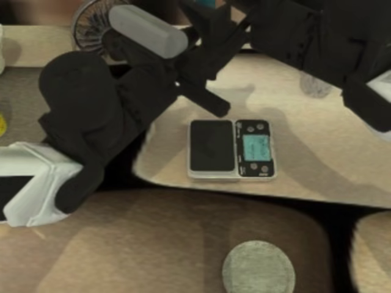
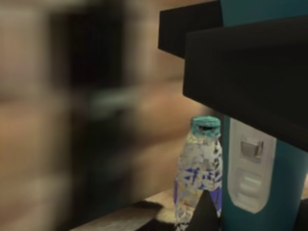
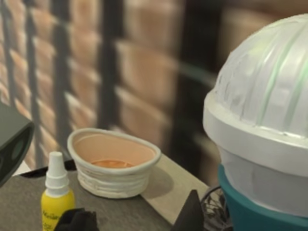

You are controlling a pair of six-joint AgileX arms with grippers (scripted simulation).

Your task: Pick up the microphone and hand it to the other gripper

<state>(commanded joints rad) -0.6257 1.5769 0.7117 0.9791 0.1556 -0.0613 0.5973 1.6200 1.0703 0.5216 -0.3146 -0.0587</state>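
The microphone is held up above the back of the table, between both arms. Its teal handle (image 2: 288, 192) with the white switch strip (image 2: 250, 173) fills the left wrist view. Its round white head (image 3: 264, 106) looms in the right wrist view. A sliver of teal (image 1: 206, 3) shows at the top view's far edge. My left gripper (image 2: 255, 216) is shut on the lower handle, one fingertip (image 2: 207, 214) tight against it. My right gripper (image 2: 175, 45) is open, its two black fingers on either side of the upper handle. A gap shows between its fingertip (image 3: 192, 211) and the teal collar.
A digital scale (image 1: 231, 148) lies mid-table under the arms, and a grey disc (image 1: 258, 268) sits near the front edge. A black fan (image 1: 91, 24) stands at the back left. A patterned bottle (image 2: 199, 168), a pale bowl (image 3: 113, 161) and a yellow dropper bottle (image 3: 57, 197) also stand on the table.
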